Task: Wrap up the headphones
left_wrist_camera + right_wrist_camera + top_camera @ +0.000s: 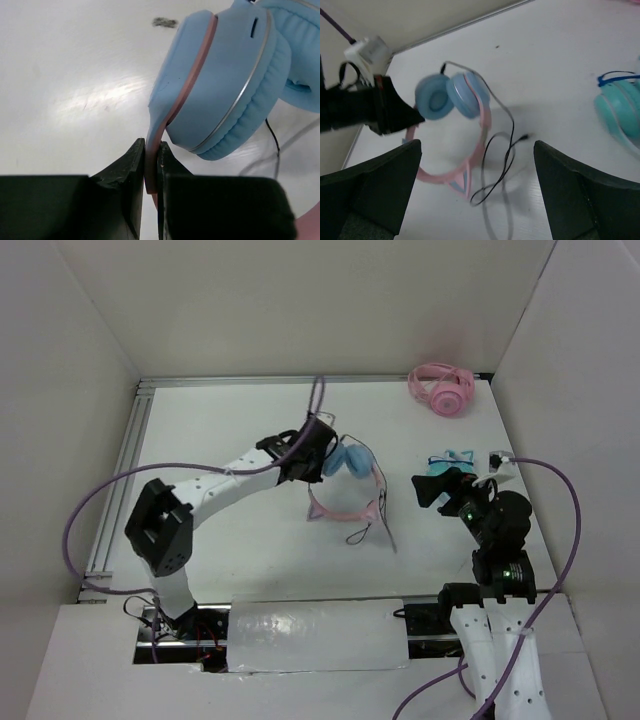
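The headphones [345, 462] have light blue ear cups [450, 97] and a pink headband with cat ears [343, 510]. They are at the table's middle. My left gripper [151, 150] is shut on the pink band just beside one ear cup [225, 80]. In the top view that gripper [312, 455] is at the cups' left side. The thin black cable [507, 145] loops loosely down from the cups, its plug [525, 136] free. My right gripper [477, 144] stands wide open with nothing in it, right of the headphones and looking down on the cable. In the top view it [438, 487] is near the teal headphones.
Teal headphones [450, 465] lie just beyond my right gripper, also seen at the right edge of the right wrist view [620, 107]. All-pink headphones [440, 388] rest at the far right corner. White walls close in the table on three sides.
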You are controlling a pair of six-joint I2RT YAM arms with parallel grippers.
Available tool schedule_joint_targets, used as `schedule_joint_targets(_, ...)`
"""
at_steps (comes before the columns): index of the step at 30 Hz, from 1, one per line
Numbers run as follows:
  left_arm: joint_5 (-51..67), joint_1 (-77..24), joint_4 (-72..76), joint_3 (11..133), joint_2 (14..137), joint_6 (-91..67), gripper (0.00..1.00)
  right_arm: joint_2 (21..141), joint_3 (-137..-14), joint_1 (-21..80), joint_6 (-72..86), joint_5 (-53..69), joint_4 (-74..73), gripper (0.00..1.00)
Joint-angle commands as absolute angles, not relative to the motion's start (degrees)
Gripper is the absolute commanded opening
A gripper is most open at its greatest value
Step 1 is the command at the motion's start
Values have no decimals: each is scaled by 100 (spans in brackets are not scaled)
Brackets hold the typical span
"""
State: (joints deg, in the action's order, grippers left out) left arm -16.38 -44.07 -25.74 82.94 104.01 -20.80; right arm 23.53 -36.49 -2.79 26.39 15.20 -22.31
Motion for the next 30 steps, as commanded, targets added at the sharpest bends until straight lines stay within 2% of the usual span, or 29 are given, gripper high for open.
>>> schedule_joint_targets(1,-2609,-4245,-4636,8789,9467,-5368,0,2452,-3560,-290,2119,3083,-1539,100)
schedule_joint_targets(4,-2830,-4236,-5744,8440,8756,-7041,0,2452,-3560,-273,2013,3322,-1503,100)
schedule_joint_targets(8,-2637,-4114,-5941,7736,7702,-7803,0,2355,-3454,-36,1916,3209,-1362,100)
schedule_joint_targets(13,-2251,-4008,-5055,6839,6233,-7252,0,2899,-3401,1140,1732,2428,-1196,100)
schedule_joint_targets(17,-2232,-3955,-4650,6802,5407,-6698,0,3664,-3375,2651,1539,724,-705,100)
schedule_joint_targets(18,-2241,-3920,-4606,6925,5336,-6532,0,4039,-3314,3185,1442,173,-216,100)
schedule_joint_targets(22,-2303,-3867,-4526,7679,5282,-6101,0,4946,-3085,3857,627,-413,1455,100)
schedule_joint_targets(30,-2206,-3832,-4264,9024,5624,-5319,0,7045,-3198,3920,-736,483,4663,100)
